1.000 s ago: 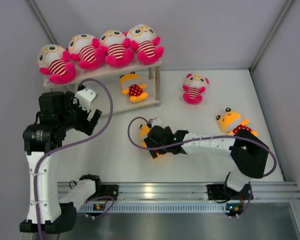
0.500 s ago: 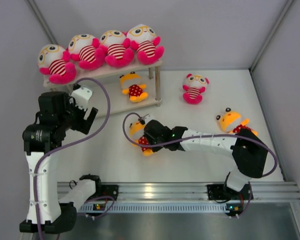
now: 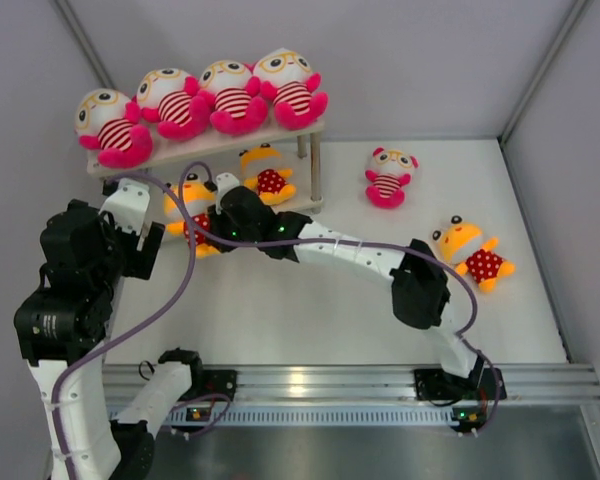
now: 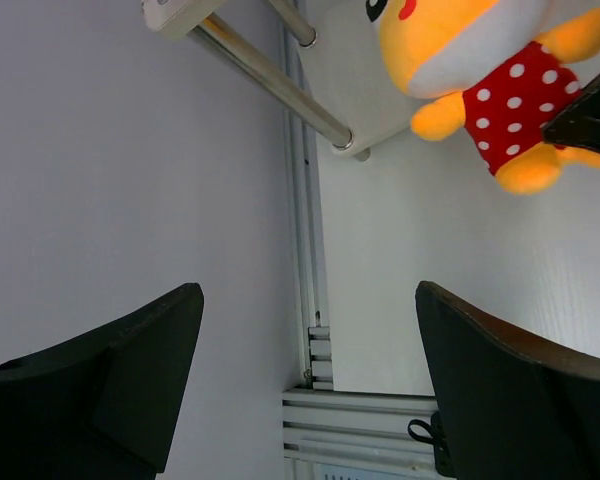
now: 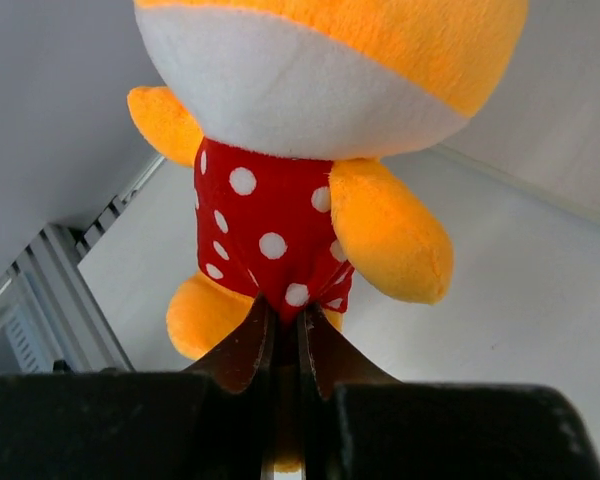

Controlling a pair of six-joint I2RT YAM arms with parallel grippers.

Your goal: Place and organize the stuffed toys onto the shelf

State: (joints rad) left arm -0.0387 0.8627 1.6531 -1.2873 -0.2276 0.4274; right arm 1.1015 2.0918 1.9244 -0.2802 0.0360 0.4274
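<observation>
The white tabletop (image 3: 280, 310) is enclosed on three sides by plain pale grey panels: left wall (image 3: 20, 60), back wall (image 3: 430, 60), right wall (image 3: 580, 150). A metal corner post (image 3: 84, 45) stands at each rear corner. An aluminium rail (image 3: 310, 382) runs along the near edge and carries a bright light reflection.

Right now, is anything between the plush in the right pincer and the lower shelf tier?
Nothing visible does. The held plush hangs at the lower tier's left half; the other orange plush sits further right on it. The open left pincer hovers just left of the path, and a shelf leg stands close by.
</observation>
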